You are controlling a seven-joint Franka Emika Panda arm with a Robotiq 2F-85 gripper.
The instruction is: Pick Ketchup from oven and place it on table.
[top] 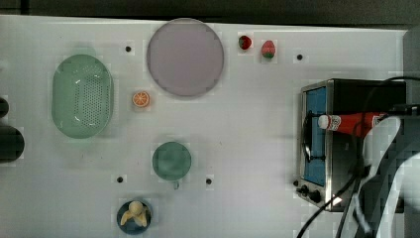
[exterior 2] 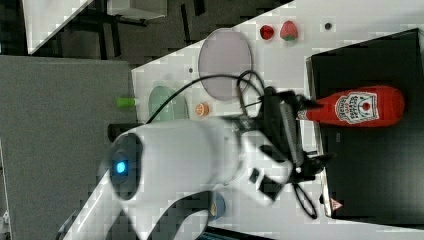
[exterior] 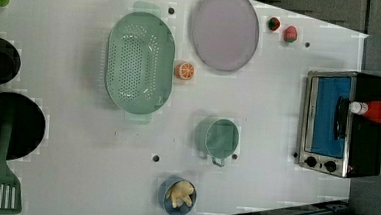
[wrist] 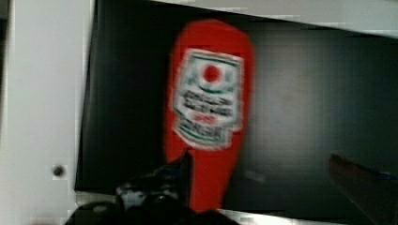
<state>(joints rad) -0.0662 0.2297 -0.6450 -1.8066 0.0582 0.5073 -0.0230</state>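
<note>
1. Ketchup bottle (exterior: 378,112) lies on its side on the flat black top of the toaster oven (exterior: 366,153). White cap overhangs the door side; base points toward the oven's rear.
2. Oven sits at the top view's right edge of the white bench (top: 247,148). Blue glass door faces left toward the middle of the bench; knobs at the lower end in the top view.
3. Robot arm (exterior 2: 185,155) reaches in over the oven. Gripper (wrist: 263,187) hovers just above the bottle's neck end, per wrist view.
4. Jaws fully spread, one finger each side, nothing held. In the wrist view the dark finger (wrist: 180,171) overlaps the bottle's edge; contact can't be confirmed.
5. Elsewhere on bench, well apart from oven: lilac plate (top: 184,57), green colander (top: 81,96), green cup (top: 171,160), orange slice (top: 141,99), two strawberries (top: 256,47), blue bowl (top: 133,216) w/ pale contents.
</note>
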